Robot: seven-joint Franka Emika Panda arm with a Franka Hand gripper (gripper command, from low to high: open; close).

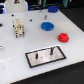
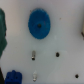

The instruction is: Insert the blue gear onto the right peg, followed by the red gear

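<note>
The gripper itself shows in neither view, so I cannot tell whether it is spread. The white table (image 1: 15, 50) carries the blue gear (image 2: 39, 24), directly beneath the wrist camera, well apart from the right peg (image 1: 51, 51).

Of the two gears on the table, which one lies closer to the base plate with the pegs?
The red gear lies closer to the base plate. The blue gear is wider and lies farther back on the table, beyond the red one as seen from the plate.
</note>
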